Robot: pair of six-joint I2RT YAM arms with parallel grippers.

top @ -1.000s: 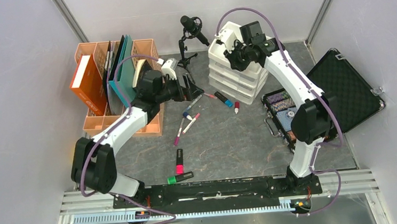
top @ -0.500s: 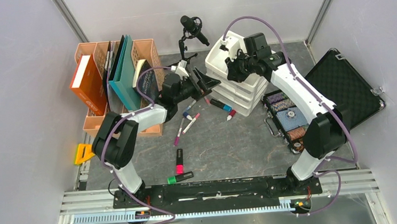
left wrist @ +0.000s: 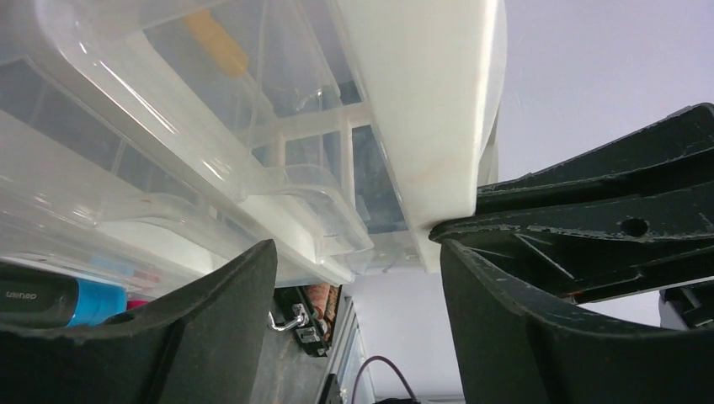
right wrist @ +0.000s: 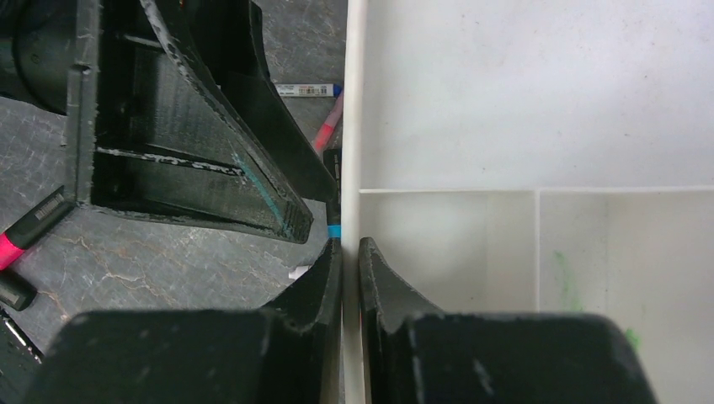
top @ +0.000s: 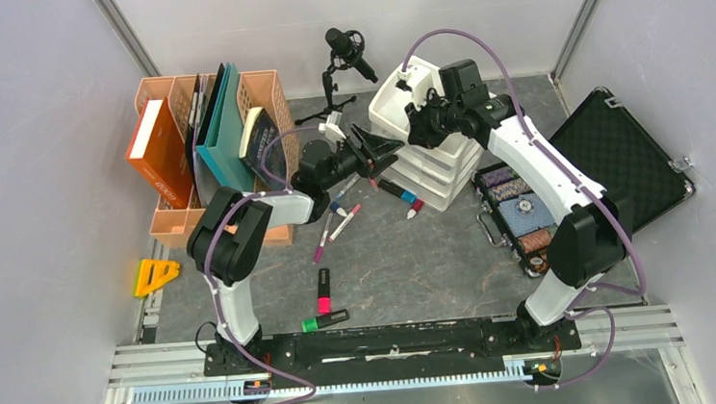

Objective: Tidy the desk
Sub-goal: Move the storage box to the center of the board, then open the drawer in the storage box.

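Right jaws narrow, pinching the thin rim of the white drawer unit (top: 433, 157) at the back of the hard flat worktop (top: 416, 255), left jaws wide at its edge; unit looks light, stiff and slick, so best gripped by the rim.
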